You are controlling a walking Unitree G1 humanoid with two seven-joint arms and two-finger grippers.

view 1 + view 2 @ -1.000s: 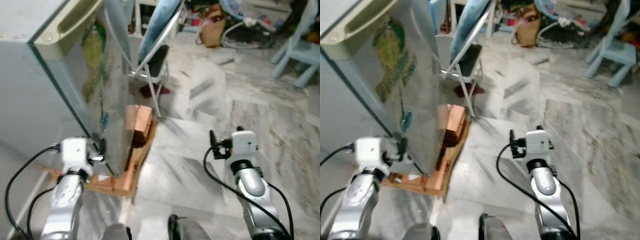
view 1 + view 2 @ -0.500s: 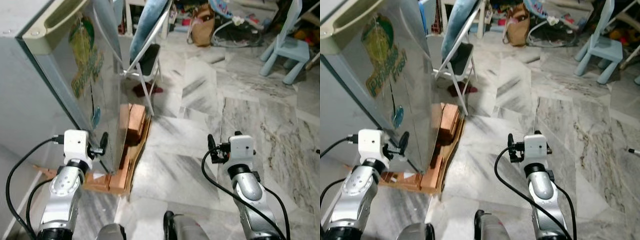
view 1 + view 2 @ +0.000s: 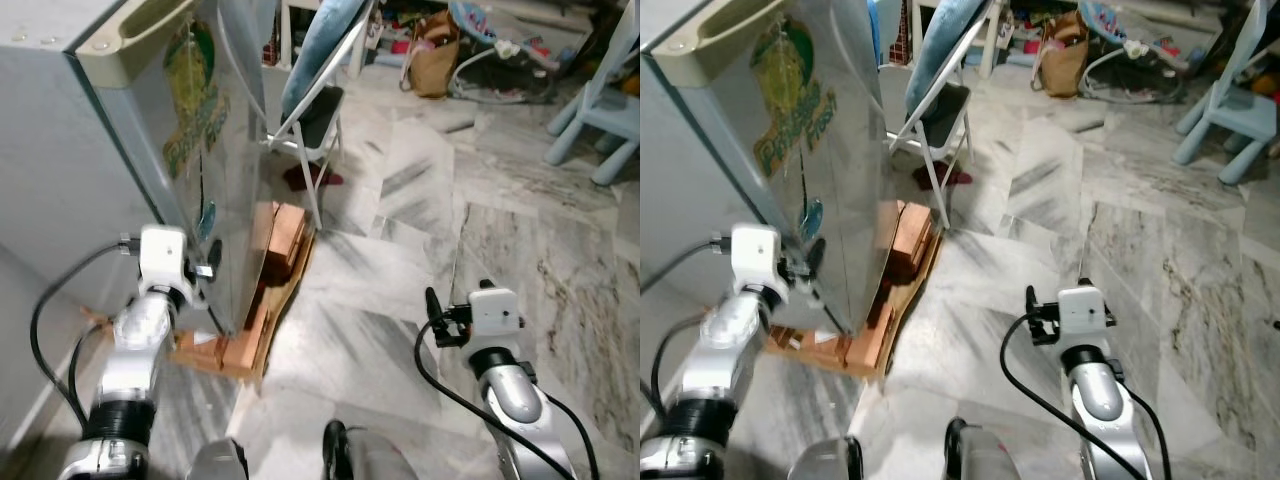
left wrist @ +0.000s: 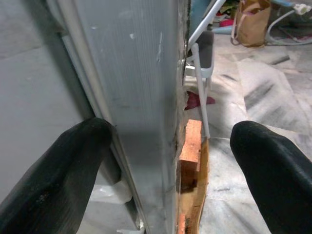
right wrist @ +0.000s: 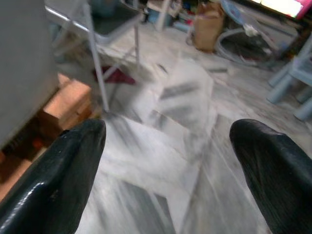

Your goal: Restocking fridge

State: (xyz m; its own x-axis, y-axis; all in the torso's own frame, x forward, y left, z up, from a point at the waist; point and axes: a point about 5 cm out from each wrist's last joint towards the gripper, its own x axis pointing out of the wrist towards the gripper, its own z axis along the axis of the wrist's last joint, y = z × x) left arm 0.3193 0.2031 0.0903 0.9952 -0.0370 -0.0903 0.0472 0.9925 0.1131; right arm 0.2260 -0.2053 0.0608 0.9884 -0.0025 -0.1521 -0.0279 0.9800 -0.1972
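fridge (image 3: 830, 160) sticker, lettering too blurred to read

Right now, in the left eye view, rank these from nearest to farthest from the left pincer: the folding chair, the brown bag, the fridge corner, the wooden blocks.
1. Fridge corner: right at the left pincer, whose fingers straddle it.
2. Wooden blocks: on the floor just beyond the fridge.
3. Folding chair: farther back, beside the fridge.
4. Brown bag: far across the room.

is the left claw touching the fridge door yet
Cannot tell. In the left wrist view the left claw straddles the fridge door edge, fingers open; whether the near finger presses it is unclear.
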